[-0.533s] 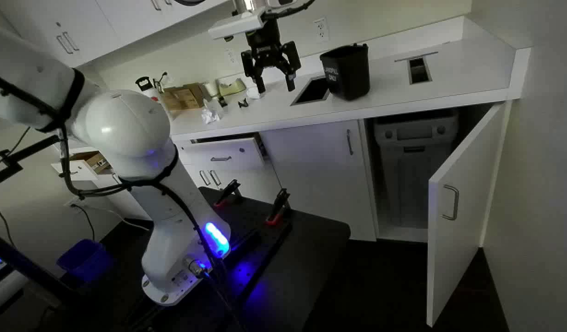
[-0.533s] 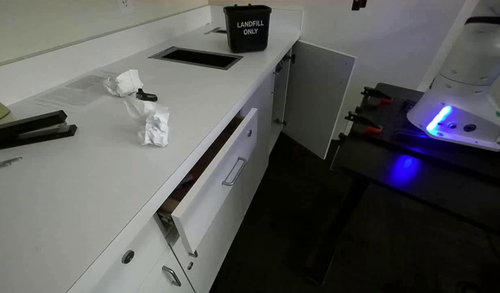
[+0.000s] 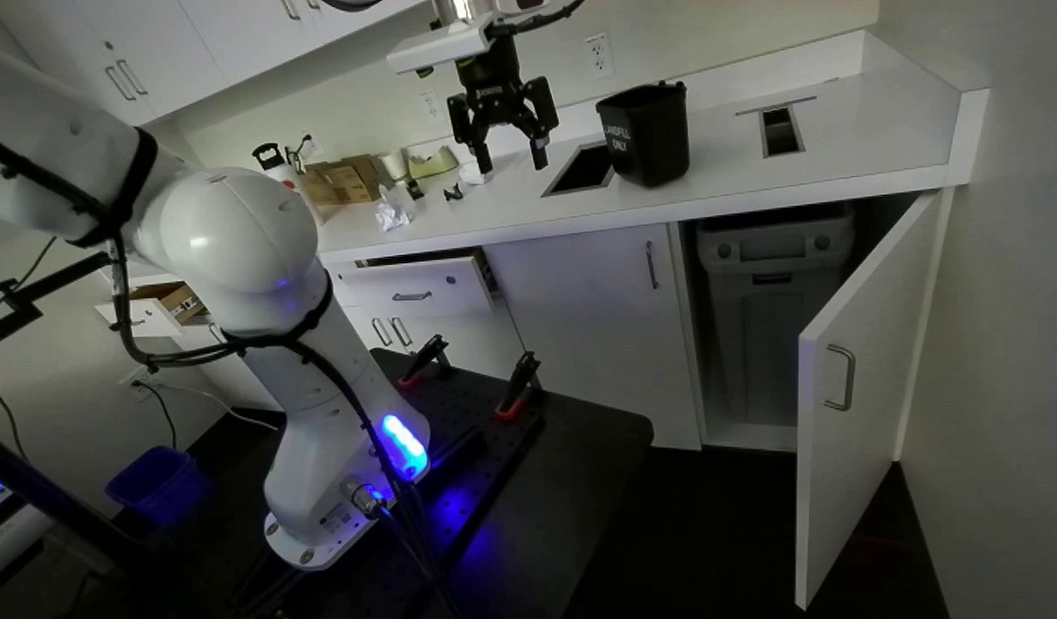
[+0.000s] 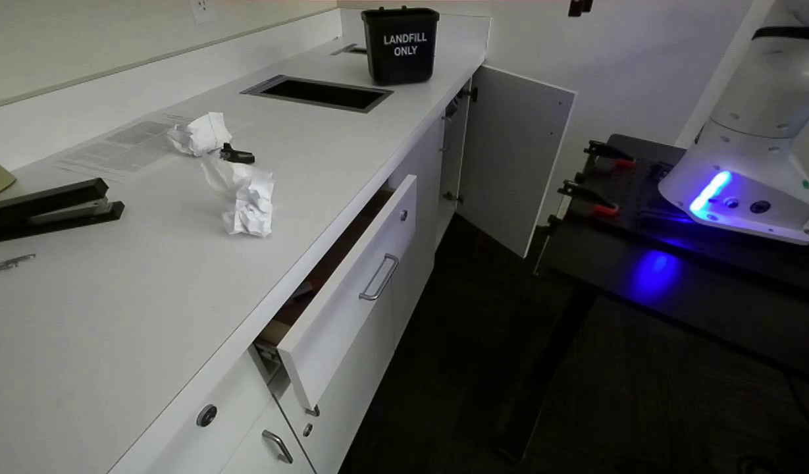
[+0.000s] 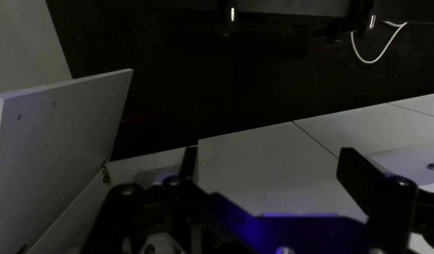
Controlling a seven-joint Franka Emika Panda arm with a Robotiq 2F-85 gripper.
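A black bin lettered LANDFILL ONLY stands upright on the white table, just beside a dark rectangular opening set into the top. In an exterior view the gripper hangs in the air, apart from the bin, its empty jaws spread wide. Across the opening from the bin lie two crumpled papers with a small black object close by, then a stapler. Below, a drawer is partly pulled out, and a cabinet door stands open, showing a grey bin.

Tool partly outside wrist view
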